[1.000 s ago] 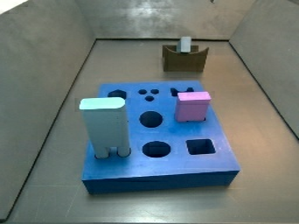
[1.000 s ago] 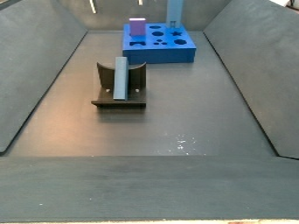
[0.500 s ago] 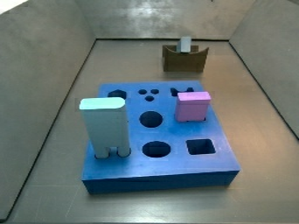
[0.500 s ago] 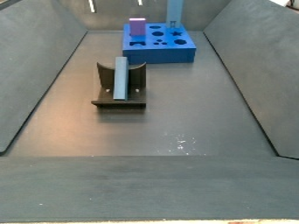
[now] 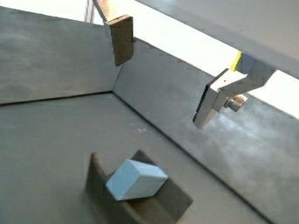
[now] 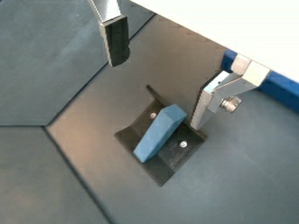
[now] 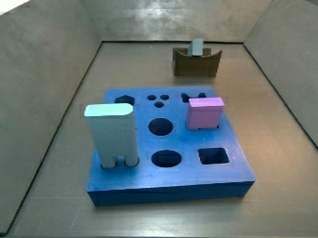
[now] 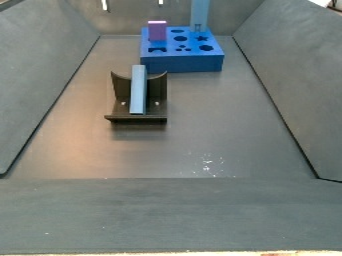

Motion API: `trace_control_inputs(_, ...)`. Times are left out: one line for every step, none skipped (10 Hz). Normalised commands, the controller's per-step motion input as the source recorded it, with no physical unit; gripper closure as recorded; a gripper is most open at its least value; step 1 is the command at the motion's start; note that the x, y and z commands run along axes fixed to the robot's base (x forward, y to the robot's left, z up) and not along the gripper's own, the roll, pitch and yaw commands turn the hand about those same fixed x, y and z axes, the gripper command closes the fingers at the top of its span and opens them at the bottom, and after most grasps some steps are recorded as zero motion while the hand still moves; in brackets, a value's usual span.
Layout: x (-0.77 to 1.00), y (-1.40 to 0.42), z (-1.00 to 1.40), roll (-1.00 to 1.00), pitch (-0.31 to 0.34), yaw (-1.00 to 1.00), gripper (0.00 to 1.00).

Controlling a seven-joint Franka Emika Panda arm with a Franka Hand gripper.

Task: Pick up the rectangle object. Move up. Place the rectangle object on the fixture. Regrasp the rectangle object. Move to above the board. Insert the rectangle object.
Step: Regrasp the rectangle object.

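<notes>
Above the fixture (image 6: pixel 162 149), my hand (image 6: pixel 163 74) hangs with its silver plates spread wide and nothing between them; I see one dark-padded finger (image 5: pixel 121 39) and its partner (image 5: pixel 219 94) in both wrist views, well clear of the piece below. Neither side view shows the hand or the arm, but for the fingertips at the top edge of one.

I see the rectangle object (image 6: pixel 156 134) standing on edge in the dip of the fixture, held between the raised sides, its long axis running along the channel and its narrow edge facing up. In a side view the rectangle object (image 8: pixel 138 88) leans slightly as a pale slab with the dark holder around it; in a side view from the far end it shows as a small upright sliver (image 7: pixel 196 46) above the fixture (image 7: pixel 196 61).

Grey floor (image 8: pixel 201 140) with sloping grey walls makes up the enclosure, dull and faintly scuffed. I see the blue board (image 7: pixel 168 149) sitting well apart from the fixture, carrying a tall pale blue round-topped block (image 7: pixel 110 135) and a pink cube (image 7: pixel 204 113) among its round and square holes. One square hole (image 7: pixel 214 156) near the board's corner stands open.
</notes>
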Motion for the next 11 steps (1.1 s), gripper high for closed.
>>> trace_control_inputs(0.02, -0.03, 0.00, 1.00, -0.021, 0.00, 0.00)
trace_control_inputs(0.03, -0.03, 0.00, 1.00, -0.012, 0.00, 0.00)
trace_control_inputs(0.03, -0.03, -0.01, 1.00, 0.004, 0.00, 0.00)
trace_control_inputs(0.03, -0.03, -0.01, 1.00, 0.014, 0.00, 0.00)
trace_control_inputs(0.04, -0.04, -0.01, 1.00, 0.033, 0.01, 0.00)
trace_control_inputs(0.04, -0.04, -0.02, 1.00, 0.058, 0.02, 0.00)
trace_control_inputs(0.05, -0.03, -0.01, 1.00, 0.097, 0.03, 0.00)
trace_control_inputs(0.06, -0.03, -0.01, 1.00, 0.133, 0.05, 0.00)
trace_control_inputs(0.07, -0.04, -0.01, 1.00, 0.193, 0.08, 0.00)
trace_control_inputs(0.08, -0.04, -0.02, 0.88, 0.224, 0.09, 0.00)
trace_control_inputs(0.09, -0.04, -0.02, 0.63, 0.232, 0.12, 0.00)
